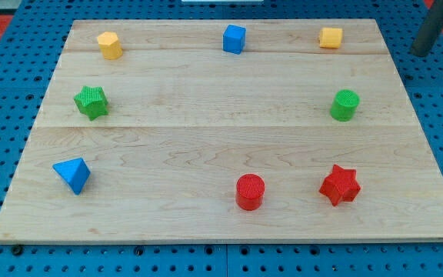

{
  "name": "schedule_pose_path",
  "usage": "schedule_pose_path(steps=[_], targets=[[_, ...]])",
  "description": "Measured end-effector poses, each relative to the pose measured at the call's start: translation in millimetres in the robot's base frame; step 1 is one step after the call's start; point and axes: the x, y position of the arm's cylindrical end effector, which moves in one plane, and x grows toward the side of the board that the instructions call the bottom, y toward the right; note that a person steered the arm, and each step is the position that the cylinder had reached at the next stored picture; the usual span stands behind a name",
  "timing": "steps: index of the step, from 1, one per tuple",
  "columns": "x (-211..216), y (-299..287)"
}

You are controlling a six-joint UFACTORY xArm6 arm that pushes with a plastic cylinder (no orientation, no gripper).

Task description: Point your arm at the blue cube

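The blue cube [234, 38] sits near the view's top edge of the wooden board [206, 131], about midway across. My tip [421, 51] is the lower end of a dark rod coming in from the view's top right corner. It is off the board's right edge, far to the right of the blue cube and beyond the yellow cube [331, 37]. It touches no block.
A yellow hexagonal block [109, 45] is at top left and a green star [91, 101] at left. A blue triangular block [72, 175] is at bottom left. A green cylinder [344, 105] is at right. A red cylinder [250, 191] and a red star [339, 185] are at bottom right.
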Motion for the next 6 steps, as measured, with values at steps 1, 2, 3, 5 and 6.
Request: schedule_pose_path(steps=[1, 2, 3, 5, 6], targets=[[0, 0], [0, 0], [-30, 0], [-74, -99], [-87, -176]])
